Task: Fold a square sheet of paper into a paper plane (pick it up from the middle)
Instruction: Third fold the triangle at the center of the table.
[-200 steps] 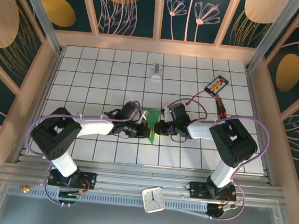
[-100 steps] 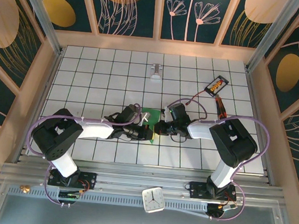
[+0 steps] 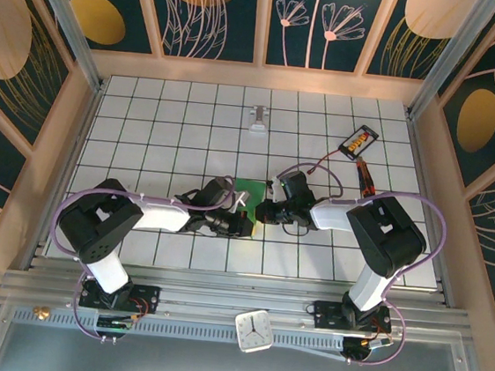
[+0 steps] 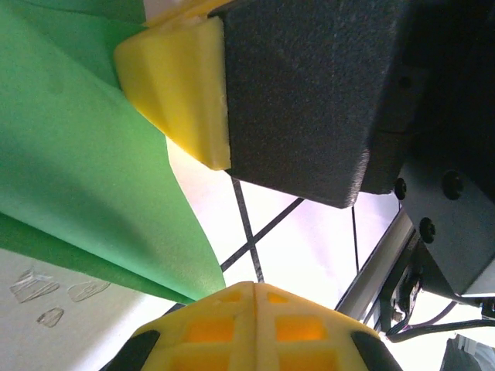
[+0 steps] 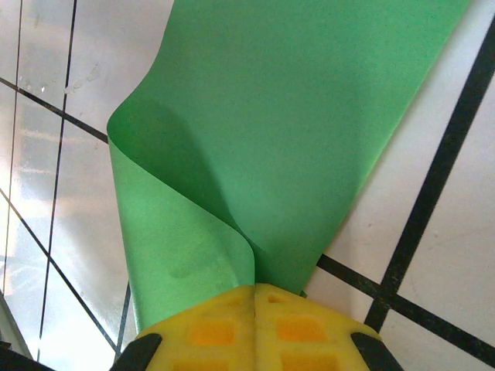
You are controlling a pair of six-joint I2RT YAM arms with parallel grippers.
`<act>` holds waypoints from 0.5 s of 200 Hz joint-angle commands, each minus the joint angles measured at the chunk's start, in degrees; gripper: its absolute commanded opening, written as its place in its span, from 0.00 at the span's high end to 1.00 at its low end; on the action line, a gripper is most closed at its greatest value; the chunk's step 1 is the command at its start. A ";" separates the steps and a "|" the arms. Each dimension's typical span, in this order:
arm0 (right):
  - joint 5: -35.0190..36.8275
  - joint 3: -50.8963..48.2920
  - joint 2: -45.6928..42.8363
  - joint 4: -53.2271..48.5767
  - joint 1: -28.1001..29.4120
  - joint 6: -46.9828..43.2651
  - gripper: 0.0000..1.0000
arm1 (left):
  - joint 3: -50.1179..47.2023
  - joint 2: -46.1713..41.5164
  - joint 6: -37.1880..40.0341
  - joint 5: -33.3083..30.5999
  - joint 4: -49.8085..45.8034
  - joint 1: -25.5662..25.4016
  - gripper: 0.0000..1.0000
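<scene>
right gripper (image 5: 255,287) fingers pressed together, pinching a curled-over fold of the paper (image 5: 294,116) right at the tips. left gripper (image 4: 254,287) fingers also pressed together. the paper corner ends just beside their tip, cant tell if any is caught. the right gripper's yellow pad (image 4: 178,85) sits close above, looks to be against the paper. paper is mid table (image 3: 148,122), between the two grippers, partly folded, one flap curling up, no dart shape yet. likely thin, light and floppy, springs back unless creased, tears easy, slides on smooth tiles. best hold looks like an edge or the fold line, pinched flat, with the other gripper pressing down. grippers are crowded together, probably each other's main obstacle. screwdriver (image 3: 365,177) and orange-black gadget (image 3: 358,141) well apart at far right. small grey part (image 3: 259,120) far middle, clock (image 3: 256,331) at the near rail. none in the way.
</scene>
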 commanded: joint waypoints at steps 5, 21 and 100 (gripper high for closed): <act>5.51 -1.36 3.32 -6.43 0.77 -0.43 1.00 | -0.08 1.26 1.07 0.79 0.20 -0.20 1.00; 5.42 -1.35 3.20 -6.43 0.77 -0.30 1.00 | 0.11 1.26 1.03 0.62 0.59 -0.22 1.00; 4.81 -1.44 3.06 -5.82 0.89 -0.03 1.00 | 1.23 4.14 1.17 0.66 1.33 -0.23 1.00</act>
